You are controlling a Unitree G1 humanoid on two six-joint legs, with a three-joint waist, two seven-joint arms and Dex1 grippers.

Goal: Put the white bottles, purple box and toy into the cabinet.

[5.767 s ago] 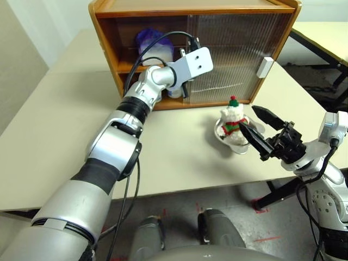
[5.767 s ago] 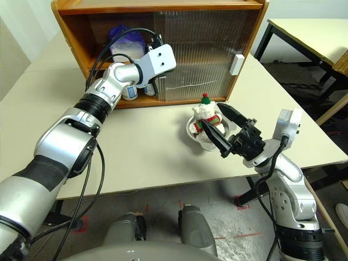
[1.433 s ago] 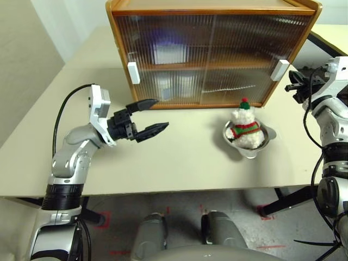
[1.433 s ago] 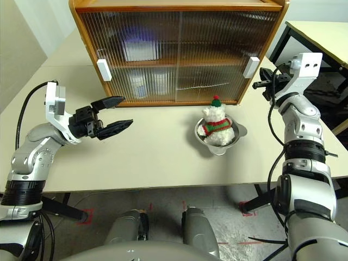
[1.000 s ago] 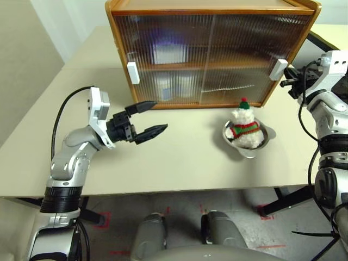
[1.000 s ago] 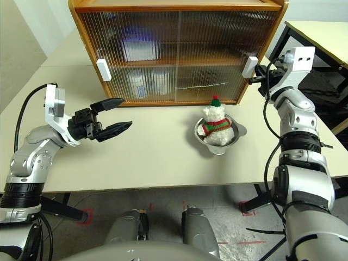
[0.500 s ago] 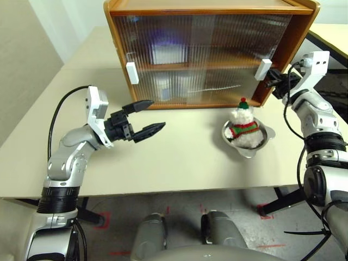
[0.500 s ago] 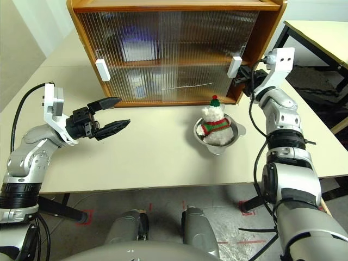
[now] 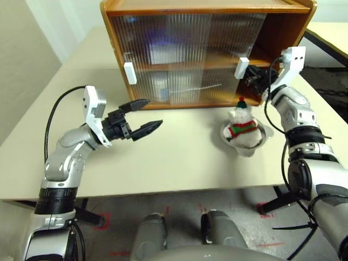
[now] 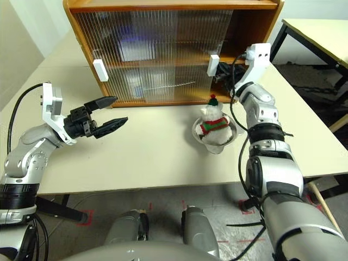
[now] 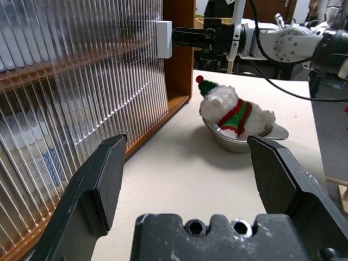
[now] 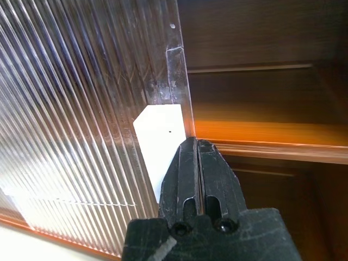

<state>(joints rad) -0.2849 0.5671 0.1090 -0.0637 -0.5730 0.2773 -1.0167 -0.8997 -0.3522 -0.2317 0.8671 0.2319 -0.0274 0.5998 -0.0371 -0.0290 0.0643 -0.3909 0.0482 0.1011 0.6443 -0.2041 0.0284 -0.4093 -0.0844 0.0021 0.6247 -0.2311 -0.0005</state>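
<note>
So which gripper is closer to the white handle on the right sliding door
Right. The right gripper, shut, is up against the right door's white handle. The left gripper is open above the table, off near the cabinet's other end.

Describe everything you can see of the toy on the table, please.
The toy is a small white plush snowman with a red-and-green striped scarf and a hat topped red. It lies in a shiny metal bowl on the beige table, in front of the cabinet, near its open right side. No hand touches it.
</note>
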